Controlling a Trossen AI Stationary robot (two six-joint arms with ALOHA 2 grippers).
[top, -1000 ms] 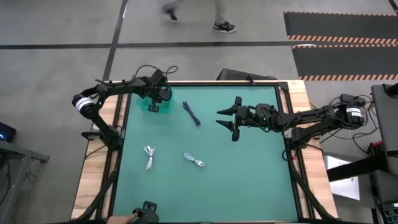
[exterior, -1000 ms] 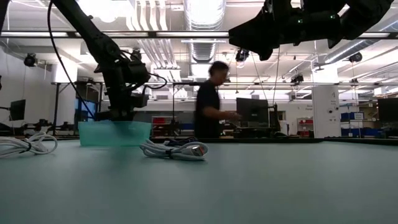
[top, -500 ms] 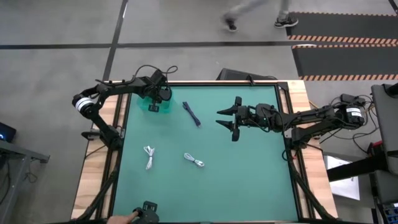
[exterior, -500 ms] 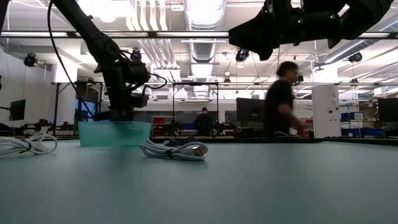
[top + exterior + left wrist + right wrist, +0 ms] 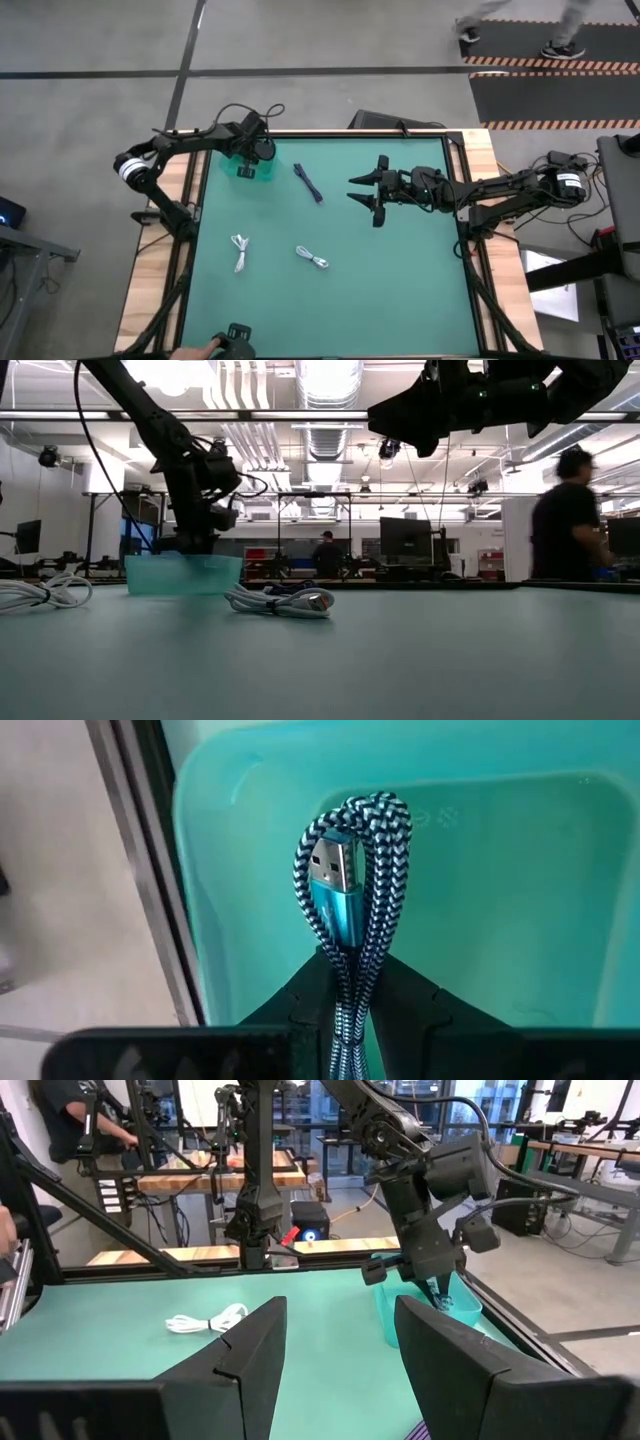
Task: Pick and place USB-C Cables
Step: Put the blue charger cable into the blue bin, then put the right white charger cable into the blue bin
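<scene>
My left gripper hangs over the translucent teal tray at the table's far left corner, shut on a dark blue-and-white braided USB cable. My right gripper hovers open above mid-table, right of a second dark cable that lies flat on the mat. Two white bundled cables lie flat toward the near left. In the low view one white cable lies in front of the tray. My left gripper pinches the braided cable bundle between its two fingers, across several strands, a little behind the looped end. The loop and its blue metal plug stick out past the fingertips, over the tray's inside. The cable is lifted clear.
The tray sits against the far left table edge, by the left arm's base. Green mat lies open on the near right. A dark device and a person's hand show at the near edge. A person walks beyond the table.
My left gripper has edged slightly toward the far edge above the tray, still shut on the cable. My right arm has kept still. A person beyond the far edge has walked from left to right.
</scene>
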